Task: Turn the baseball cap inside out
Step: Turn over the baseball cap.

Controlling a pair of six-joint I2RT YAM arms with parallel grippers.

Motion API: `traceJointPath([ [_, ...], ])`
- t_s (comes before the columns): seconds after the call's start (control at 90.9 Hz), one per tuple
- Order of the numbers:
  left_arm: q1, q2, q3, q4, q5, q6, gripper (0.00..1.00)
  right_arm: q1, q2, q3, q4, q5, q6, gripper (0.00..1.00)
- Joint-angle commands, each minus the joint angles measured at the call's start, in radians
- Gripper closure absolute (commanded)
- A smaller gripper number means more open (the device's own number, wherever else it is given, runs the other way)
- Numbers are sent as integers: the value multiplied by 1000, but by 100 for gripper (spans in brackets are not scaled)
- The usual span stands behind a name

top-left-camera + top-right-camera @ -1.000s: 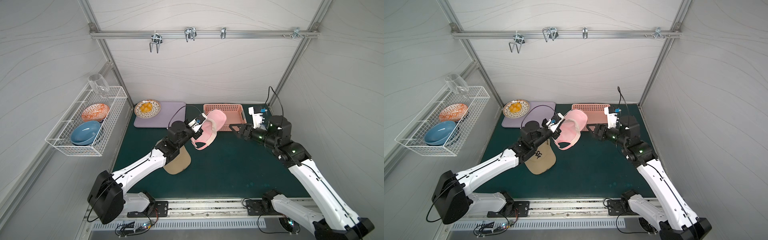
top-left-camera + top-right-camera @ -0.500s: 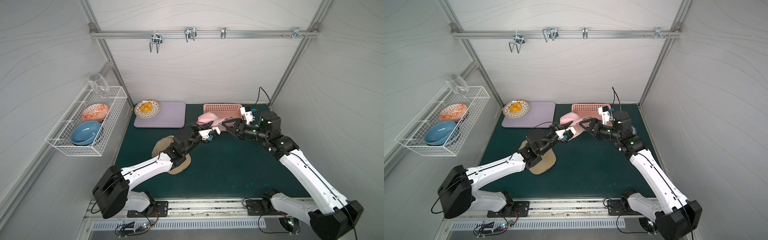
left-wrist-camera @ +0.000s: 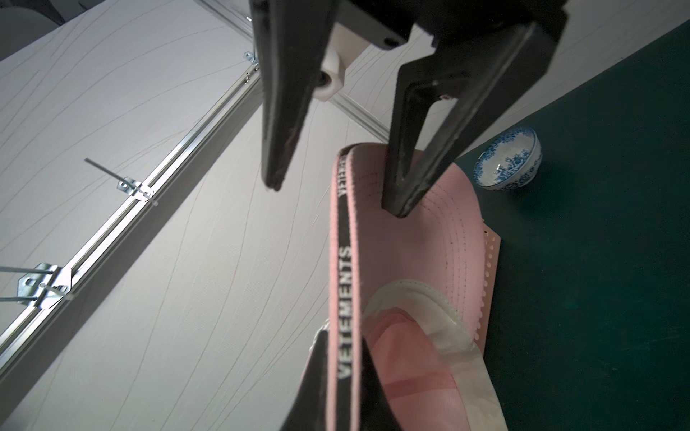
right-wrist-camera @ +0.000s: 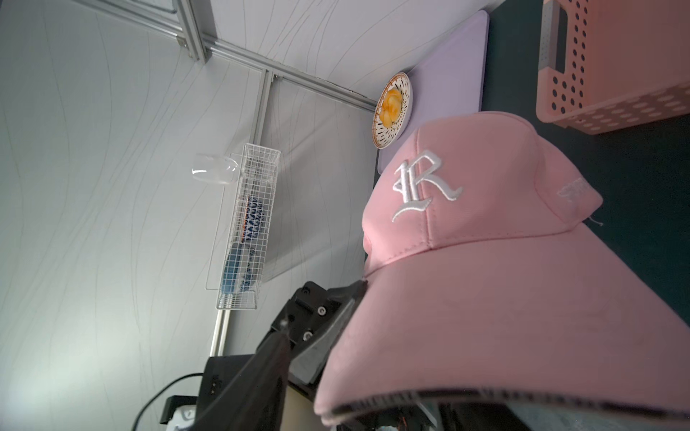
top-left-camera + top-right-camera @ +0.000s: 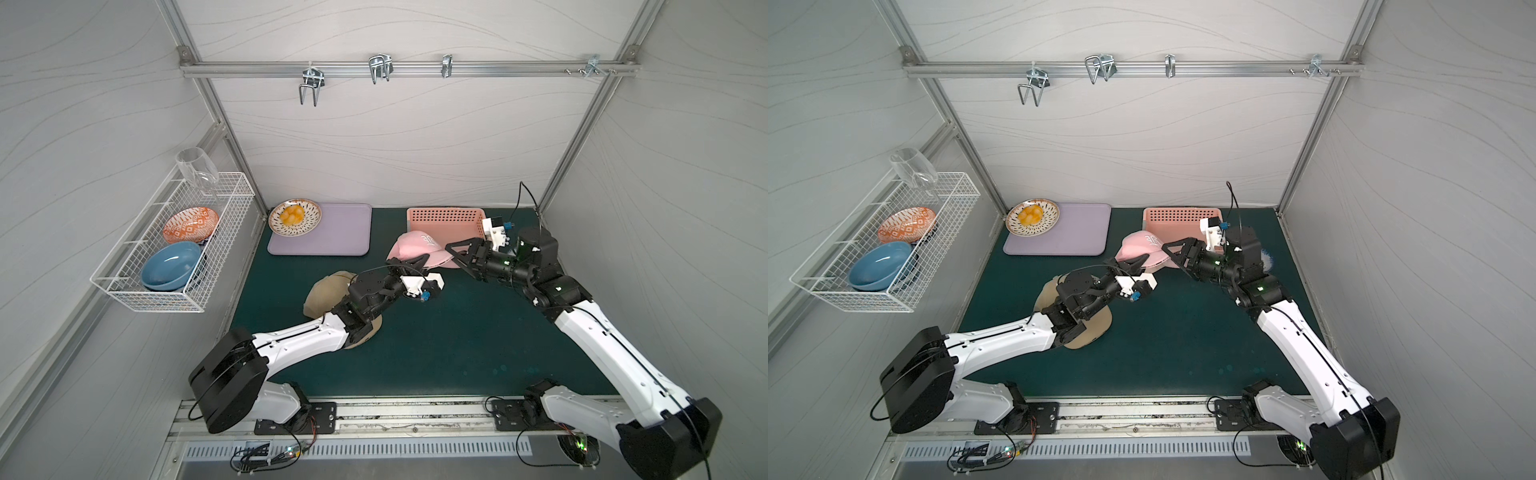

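Note:
The pink baseball cap [image 5: 415, 248] [image 5: 1142, 245] hangs well above the green mat, crown up, its white embroidered letter showing in the right wrist view [image 4: 429, 186]. My left gripper [image 5: 411, 264] [image 3: 343, 392] is shut on the cap's rim, pinching the black lettered edge of the brim. From the right, my right gripper [image 5: 453, 255] [image 3: 336, 199] reaches in, open. Its two fingers straddle the brim's edge with a gap on one side. In the right wrist view the brim covers one finger; the other finger [image 4: 261, 373] shows beside it.
A tan cap [image 5: 326, 286] lies on the mat under my left arm. Along the back stand a pink basket [image 5: 444, 218], a purple board [image 5: 332, 232] and a plate of yellow food [image 5: 294, 216]. A blue-and-white bowl [image 3: 507, 164] sits behind my right arm. A wire rack [image 5: 174, 249] hangs on the left wall.
My left arm has brought the pink cap down a little and toward the right. My right gripper has moved in to the brim and its jaws have narrowed.

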Motion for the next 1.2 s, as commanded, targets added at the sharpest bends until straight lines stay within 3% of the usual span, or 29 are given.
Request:
traceJointPath([
  [0.0,-17,-39,1,107,76,89,100,-11,14,-8,31,13,8,47],
  [0.11,-26,-57,-6,112,93,95,100,-20,21,-30,41,6,13,59],
  [0.242,-38,-87,-3,71,103,90,100,-30,30,-45,47,-23,-8,83],
  [0.264,-40,-94,-2,62,102,82,94,-30,30,-46,47,-26,-10,85],
  [0.341,-43,-136,-8,37,90,13,41,-36,25,-48,42,-40,-50,96],
  [0.407,-42,-197,3,-22,47,-132,29,-46,17,-47,34,-64,-90,100],
  [0.55,-35,-334,80,-255,-148,-465,26,-52,9,-65,40,-158,-252,100],
  [0.638,-4,-407,104,-385,-194,-642,24,-52,0,-112,94,-239,-368,100],
  [0.77,113,-477,151,-560,-331,-1039,19,-54,-14,-150,114,-366,-476,100],
  [0.858,230,-500,197,-751,-259,-1245,19,-54,10,-174,161,-451,-475,100],
  [0.957,317,-509,204,-855,-168,-1387,19,-52,53,-198,252,-515,-422,100],
  [1.188,392,-498,173,-923,-5,-1495,19,-50,120,-229,290,-525,-425,100],
])
